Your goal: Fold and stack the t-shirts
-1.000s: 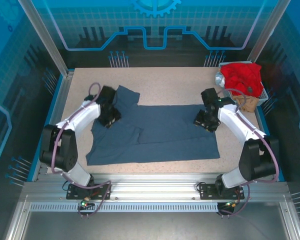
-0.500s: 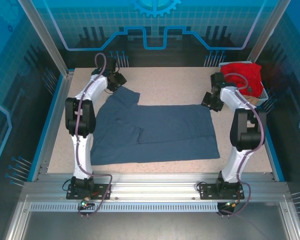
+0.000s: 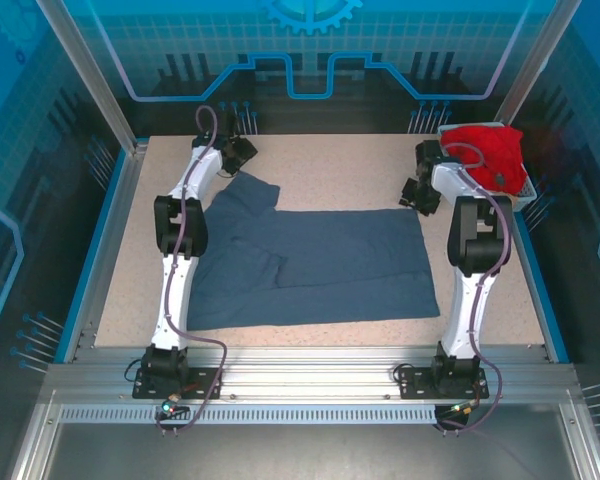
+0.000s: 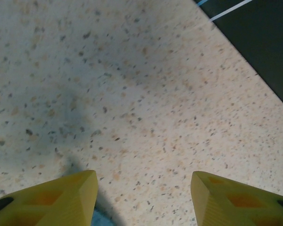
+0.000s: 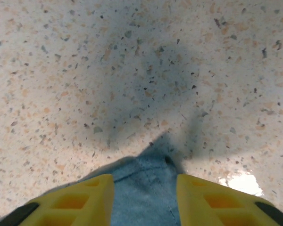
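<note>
Stack not begun: blue shirt point(image 3: 320, 265) at most part-folded, red shirt point(image 3: 485, 150) in basket point(image 3: 526, 192); L gripper point(image 4: 141, 197) & R gripper point(image 5: 144, 197) spread, gripping nothing.

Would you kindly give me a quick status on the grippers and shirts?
Left gripper open, over bare table. Right gripper open, astride far-right corner of dark blue t-shirt. Red t-shirt bunched far right, unfolded. Nothing blocking.

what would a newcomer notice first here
A large slate-blue t-shirt lies spread across the middle of the speckled table, with the left gripper and right gripper both open near its far corners. A bright red t-shirt is heaped in the wire basket at the far right corner.
</note>
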You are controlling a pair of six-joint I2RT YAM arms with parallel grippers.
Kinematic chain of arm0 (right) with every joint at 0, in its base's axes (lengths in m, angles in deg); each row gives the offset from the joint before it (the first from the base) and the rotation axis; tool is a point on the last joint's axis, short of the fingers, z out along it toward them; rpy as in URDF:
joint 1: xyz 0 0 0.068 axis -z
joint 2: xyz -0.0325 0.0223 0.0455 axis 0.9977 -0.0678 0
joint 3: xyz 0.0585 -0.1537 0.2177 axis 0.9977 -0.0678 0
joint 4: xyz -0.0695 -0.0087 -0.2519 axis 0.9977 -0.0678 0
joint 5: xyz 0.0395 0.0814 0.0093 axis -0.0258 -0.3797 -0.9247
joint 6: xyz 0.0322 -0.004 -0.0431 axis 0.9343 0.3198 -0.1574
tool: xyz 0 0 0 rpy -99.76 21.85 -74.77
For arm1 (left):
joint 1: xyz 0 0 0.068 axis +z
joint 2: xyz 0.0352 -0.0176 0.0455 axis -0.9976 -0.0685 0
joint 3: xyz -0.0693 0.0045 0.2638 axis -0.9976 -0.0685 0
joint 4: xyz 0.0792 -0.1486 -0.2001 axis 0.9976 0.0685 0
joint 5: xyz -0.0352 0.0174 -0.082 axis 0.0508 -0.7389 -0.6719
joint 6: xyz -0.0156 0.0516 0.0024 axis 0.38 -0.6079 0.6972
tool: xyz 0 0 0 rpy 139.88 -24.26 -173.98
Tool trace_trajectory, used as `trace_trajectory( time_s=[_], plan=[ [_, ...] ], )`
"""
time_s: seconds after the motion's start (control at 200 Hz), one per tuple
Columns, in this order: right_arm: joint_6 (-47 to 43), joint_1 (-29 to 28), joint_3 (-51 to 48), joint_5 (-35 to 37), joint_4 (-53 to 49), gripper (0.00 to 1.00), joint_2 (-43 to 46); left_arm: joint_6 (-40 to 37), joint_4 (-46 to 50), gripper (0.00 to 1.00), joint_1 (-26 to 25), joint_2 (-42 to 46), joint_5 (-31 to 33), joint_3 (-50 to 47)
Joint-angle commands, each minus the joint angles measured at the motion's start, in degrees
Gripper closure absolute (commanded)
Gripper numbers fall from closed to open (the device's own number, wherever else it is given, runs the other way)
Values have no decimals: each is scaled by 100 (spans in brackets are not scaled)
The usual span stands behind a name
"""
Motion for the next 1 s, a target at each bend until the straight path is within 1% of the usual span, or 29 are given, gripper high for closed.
trace_trajectory(
  time_s=[0.0, 0.04, 0.125, 0.26, 0.325, 0.375, 0.46, 0.63, 0.735, 0.815, 0.905, 0.995],
  plan=[
    [10, 72, 342, 12, -351, 64, -293, 199, 141, 44, 76, 18, -267, -155],
    [-3, 68, 424, 31, -426, 66, -369, 214, 131, 43, 76, 22, -332, -191],
    [-17, 67, 546, 36, -539, 73, -485, 177, 185, 43, 76, 29, -351, -219],
    [-63, 34, 590, 62, -637, 84, -509, 67, 326, 43, 76, 19, -244, -229],
    [-87, 15, 572, 104, -652, 89, -475, -7, 433, 43, 70, 19, -118, -224],
    [-106, -9, 548, 109, -657, 92, -449, -86, 640, 43, 48, 27, 161, -189],
    [-150, -45, 503, 94, -630, 96, -389, -231, 784, 43, -1, 39, 398, -194],
    [-161, -83, 378, 128, -608, 99, -295, -399, 1472, 43, -142, -107, 973, 72],
    [-144, -94, 344, 121, -613, 100, -281, -305, 1985, 43, -218, -164, 1411, 159],
    [-159, -85, 360, 90, -621, 100, -298, -284, 2160, 43, -269, -135, 1664, 150],
    [-179, -92, 364, 66, -610, 100, -300, -451, 2146, 45, -316, -147, 1658, 181],
    [-170, -91, 357, 54, -613, 100, -289, -464, 2272, 53, -328, -252, 1546, 273]
  ],
)
